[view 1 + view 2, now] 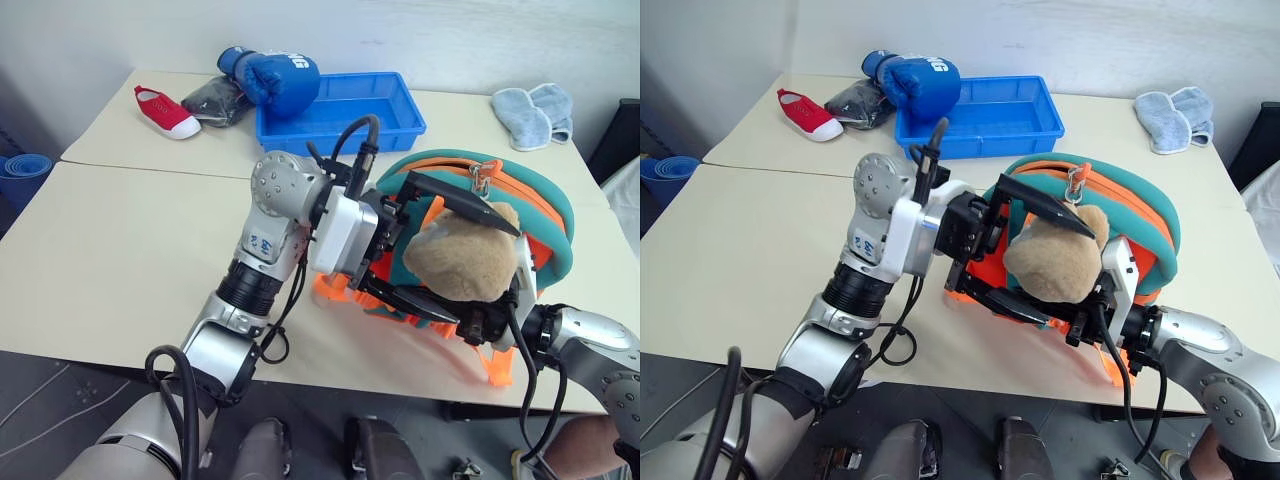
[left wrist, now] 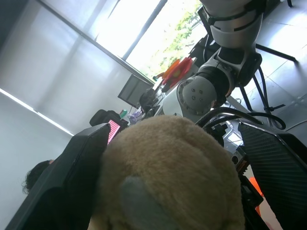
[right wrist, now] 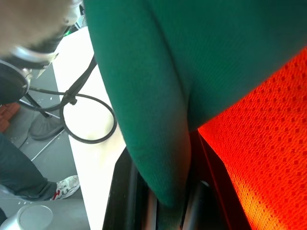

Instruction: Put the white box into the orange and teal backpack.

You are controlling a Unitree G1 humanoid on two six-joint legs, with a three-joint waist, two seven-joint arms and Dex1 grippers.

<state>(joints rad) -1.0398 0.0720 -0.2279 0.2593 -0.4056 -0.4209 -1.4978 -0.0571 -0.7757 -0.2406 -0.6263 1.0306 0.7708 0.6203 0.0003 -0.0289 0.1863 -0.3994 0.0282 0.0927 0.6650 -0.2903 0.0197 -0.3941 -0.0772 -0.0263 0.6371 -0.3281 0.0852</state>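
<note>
The orange and teal backpack (image 1: 548, 215) lies on the table near the front edge, on my right. Its tan plush bear charm (image 1: 462, 255) sits between the two fingers of my left gripper (image 1: 480, 268), which reaches in from the left. The fingers stand wide apart, one above the bear and one below. In the left wrist view one finger (image 2: 72, 172) touches the bear (image 2: 168, 163). My right gripper (image 3: 160, 196) is shut on the backpack's teal trim (image 3: 144, 96) at its near lower edge. The white box is out of view.
A blue tray (image 1: 400, 120) stands behind the backpack, with a blue boxing glove (image 1: 280, 78), a dark bundle (image 1: 215, 100) and a red shoe (image 1: 165, 110) to its left. Light blue cloths (image 1: 535, 112) lie at the back right. A person's leg (image 3: 19, 163) shows beside the table.
</note>
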